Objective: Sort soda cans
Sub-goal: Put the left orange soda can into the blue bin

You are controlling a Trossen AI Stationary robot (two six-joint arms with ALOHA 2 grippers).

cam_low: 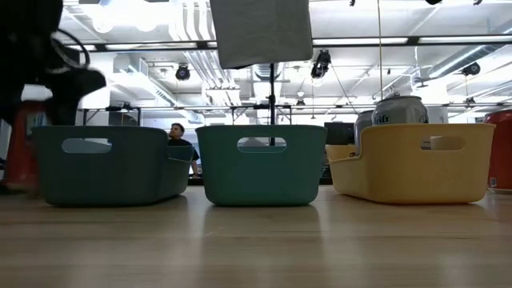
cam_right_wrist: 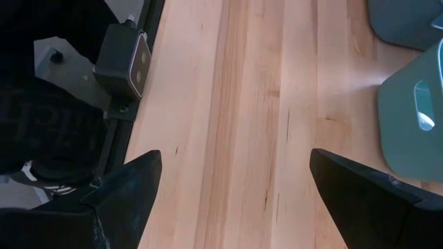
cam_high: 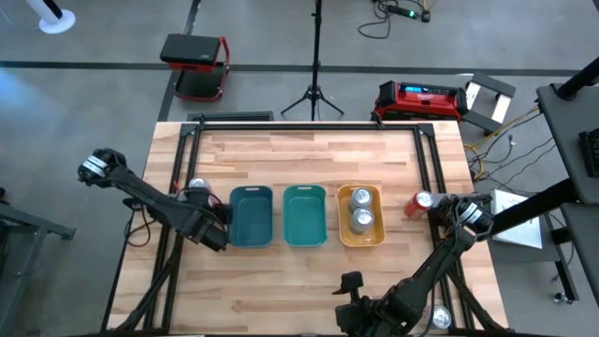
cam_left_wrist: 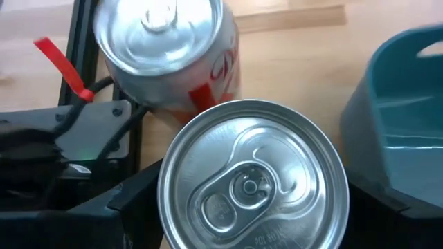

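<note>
Wooden counter under grey workshop floor clutter: tripod, red toolbox, cables beyond its far edge. Three trays sit in a row mid-counter: dark teal tray, lighter teal tray, orange tray

Left gripper is just beside the dark teal tray's outer wall, on the side away from the other trays. Its fingers are clamped on a silver-topped can, one dark finger on each side of the can in the left wrist view. Can body colour can't be told, only the lid shows. Right behind that gripper stands a second can with red and white markings, upright on the counter edge near the frame rail, close to the held one; touching or not is unclear

Right gripper hangs at the near counter edge, below the gap between lighter teal and orange trays. Its fingers are spread wide with only bare wood between them

Two silver cans stand upright inside the orange tray, one behind the other; low view shows both tops poking above the tray rim. A red can stands upright on the counter, past the orange tray, well off to the right gripper's far right side. Another can shows by the near right corner

Low view: a person far back in the room
</note>
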